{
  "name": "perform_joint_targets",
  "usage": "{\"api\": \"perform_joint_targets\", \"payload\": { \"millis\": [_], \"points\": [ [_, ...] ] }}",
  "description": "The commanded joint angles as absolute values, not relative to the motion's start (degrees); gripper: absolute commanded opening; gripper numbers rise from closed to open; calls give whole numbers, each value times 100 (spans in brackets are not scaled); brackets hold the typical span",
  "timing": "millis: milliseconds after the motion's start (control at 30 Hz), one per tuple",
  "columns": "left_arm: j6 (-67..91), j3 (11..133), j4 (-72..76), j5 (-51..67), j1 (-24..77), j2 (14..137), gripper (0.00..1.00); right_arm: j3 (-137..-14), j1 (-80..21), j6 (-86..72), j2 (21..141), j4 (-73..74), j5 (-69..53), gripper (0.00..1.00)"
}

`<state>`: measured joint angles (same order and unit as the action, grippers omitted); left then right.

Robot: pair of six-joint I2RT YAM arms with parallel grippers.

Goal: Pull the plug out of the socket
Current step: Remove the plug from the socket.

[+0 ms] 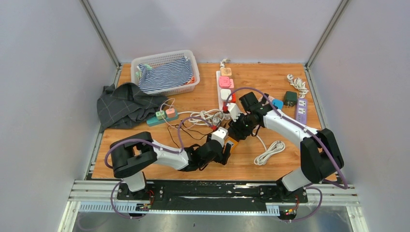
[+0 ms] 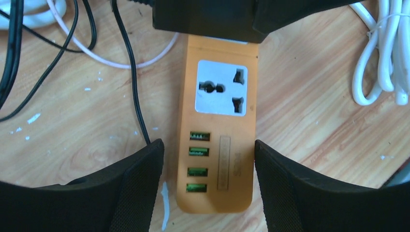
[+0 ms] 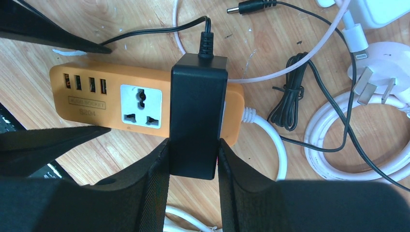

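An orange power strip (image 2: 220, 130) with two white sockets and several USB ports lies flat on the wooden table (image 1: 145, 164). A black adapter plug (image 3: 198, 106) sits in its far socket, its black cord leading away. My right gripper (image 3: 193, 150) is shut on the plug's sides, above the strip (image 3: 92, 104). My left gripper (image 2: 209, 159) is open and straddles the strip's USB end. Its right finger (image 2: 280, 183) touches the strip's edge and a small gap shows at the left finger (image 2: 135, 183). In the top view both grippers (image 1: 227, 153) (image 1: 240, 130) meet over the strip (image 1: 232, 143).
Tangled black and white cables (image 1: 198, 118) lie behind the strip, a coiled white cable (image 1: 270, 152) to its right. A white power strip (image 1: 225, 87), a purple one (image 1: 301, 110), a teal one (image 1: 162, 117), a basket of cloth (image 1: 167, 72) and a grey cloth (image 1: 125, 104) sit farther back.
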<state>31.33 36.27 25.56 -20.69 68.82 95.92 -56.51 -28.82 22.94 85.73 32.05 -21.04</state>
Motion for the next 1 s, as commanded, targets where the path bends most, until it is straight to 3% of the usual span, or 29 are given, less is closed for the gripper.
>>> {"api": "perform_joint_targets", "payload": {
  "millis": [0, 133, 267, 367, 533, 633, 733, 867, 967],
  "points": [
    [3009, 3718, 2345, -2307, 6934, 10013, 67, -5526, -2863, 2236, 8916, 3445, -2244, 14],
    [3101, 3675, 2348, -2345, 6943, 10084, 47, -5573, -2865, 2250, 8989, 3486, -2354, 19],
    [3087, 3698, 2349, -2220, 6946, 10169, 33, -5660, -2868, 2199, 8977, 3502, -2430, 37],
    [3090, 3741, 2347, -2102, 6944, 10228, 23, -5729, -2874, 2120, 8971, 3458, -2519, 43],
    [3129, 3740, 2347, -2042, 6943, 10252, 17, -5759, -2873, 1986, 9007, 3344, -2659, 52],
    [3131, 3755, 2355, -2015, 6943, 10284, 16, -5766, -2891, 1916, 9004, 3275, -2679, 52],
    [3113, 3777, 2355, -1988, 6943, 10317, 14, -5749, -2904, 1855, 8963, 3166, -2602, 42],
    [3176, 3802, 2347, -1998, 6943, 10333, 4, -5721, -2985, 1841, 8904, 3086, -2525, 13],
    [3307, 3788, 2347, -2087, 6937, 10304, 0, -5671, -3182, 1871, 8895, 3079, -2412, 3]
  ]
}}
